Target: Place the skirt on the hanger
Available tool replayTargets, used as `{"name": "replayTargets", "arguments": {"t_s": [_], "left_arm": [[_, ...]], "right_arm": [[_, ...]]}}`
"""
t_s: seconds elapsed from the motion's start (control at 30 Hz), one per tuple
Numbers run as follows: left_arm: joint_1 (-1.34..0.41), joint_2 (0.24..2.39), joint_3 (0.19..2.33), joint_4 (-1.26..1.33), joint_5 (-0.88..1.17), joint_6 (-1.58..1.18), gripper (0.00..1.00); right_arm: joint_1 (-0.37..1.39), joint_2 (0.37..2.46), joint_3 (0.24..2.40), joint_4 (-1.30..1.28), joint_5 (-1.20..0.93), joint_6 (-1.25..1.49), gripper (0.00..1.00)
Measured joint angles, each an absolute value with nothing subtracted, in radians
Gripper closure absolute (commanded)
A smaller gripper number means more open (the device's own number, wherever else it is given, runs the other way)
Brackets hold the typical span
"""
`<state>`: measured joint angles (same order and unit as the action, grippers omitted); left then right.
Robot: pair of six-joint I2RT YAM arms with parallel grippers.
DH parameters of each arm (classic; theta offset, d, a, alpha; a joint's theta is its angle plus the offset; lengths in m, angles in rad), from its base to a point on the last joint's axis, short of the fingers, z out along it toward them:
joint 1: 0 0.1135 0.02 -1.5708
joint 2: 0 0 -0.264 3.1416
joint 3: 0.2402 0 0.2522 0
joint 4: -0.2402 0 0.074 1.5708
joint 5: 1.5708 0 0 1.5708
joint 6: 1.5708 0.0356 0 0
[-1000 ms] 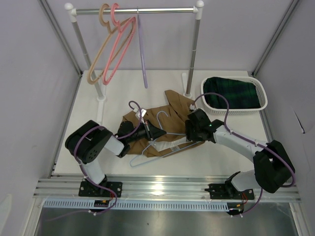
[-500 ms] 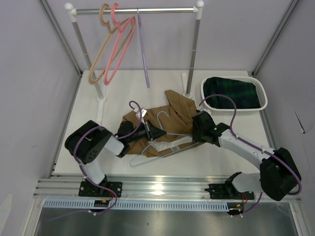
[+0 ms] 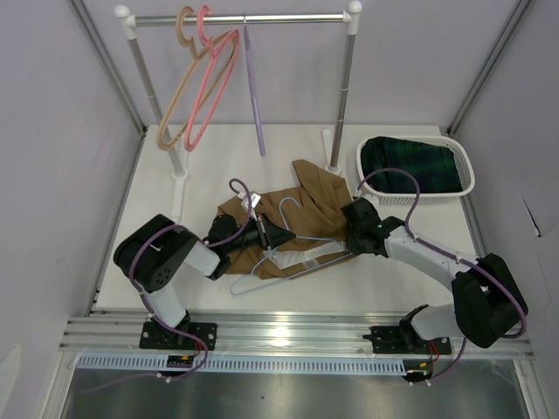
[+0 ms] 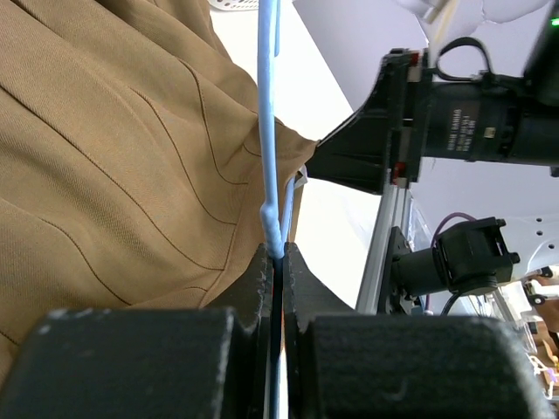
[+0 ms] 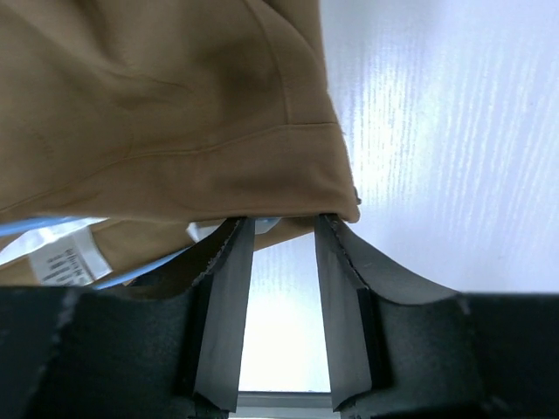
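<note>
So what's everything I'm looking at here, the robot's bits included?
skirt: 1, tan-brown, crumpled mid-table
hanger: 1, pale blue, lying on the skirt
clothes rail: 1, silver bar on white posts, back of table
tan hanger: 1, on the rail, left
pink hanger: 1, on the rail, beside the tan one
lavender hanger: 1, on the rail, middle
basket: 1, white, back right
plaid cloth: 1, dark green, in the basket
table: 1, white
left gripper: 1, black, shut on the hanger
right gripper: 1, black, jaws apart at the skirt's hem

The hanger [image 4: 269, 131] is laid on the skirt [image 3: 314, 188], mid-tabletop [image 3: 218, 166]; a basket [image 3: 416, 197] is set to the right, a rack [image 3: 288, 17] behind.
</note>
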<state>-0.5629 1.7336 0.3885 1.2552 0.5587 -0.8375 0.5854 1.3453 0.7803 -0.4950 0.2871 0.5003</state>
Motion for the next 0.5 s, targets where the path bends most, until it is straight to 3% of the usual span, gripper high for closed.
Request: {"name": "replayTargets", "arguments": {"t_s": [0.5], "left_arm": [[-0.565, 1.734, 0.391, 1.256, 0.584, -0.838, 1.0]], "right_arm": [[0.584, 1.396, 0.78, -0.497, 0.363, 0.505, 0.55]]}}
